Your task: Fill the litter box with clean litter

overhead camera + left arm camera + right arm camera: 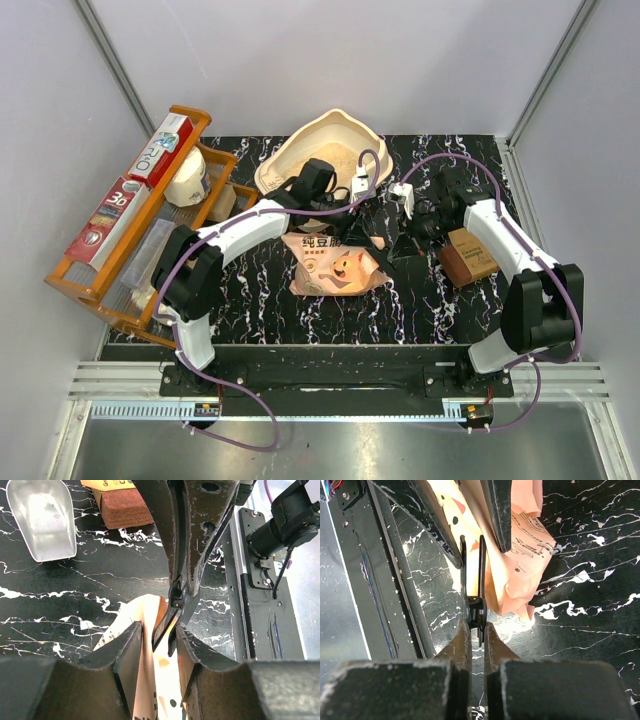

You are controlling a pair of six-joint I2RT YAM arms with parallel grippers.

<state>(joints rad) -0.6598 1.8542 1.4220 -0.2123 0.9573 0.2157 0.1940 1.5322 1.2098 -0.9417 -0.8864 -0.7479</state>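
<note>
Clean litter (340, 157) is seen in the litter box (299, 138), upper centre; pink bag (335, 268) between the parted fingers of left claw (160, 635), black clip (476, 608) pinched by right claw (475, 626).

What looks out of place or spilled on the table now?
No spill shows. The pink bag is upright and crumpled, and a black clip, pinched by the right gripper, sits at its edge.

Losing the scoop (42, 520) past the upper left edge of the left wrist view, the brown block (125, 507) past its top edge. Covering the near rim of the litter box (292, 140) with the left arm (250, 225) in the top view. Cutting off the bag (520, 555) at the top of the right wrist view; leaving its print unreadable.
</note>
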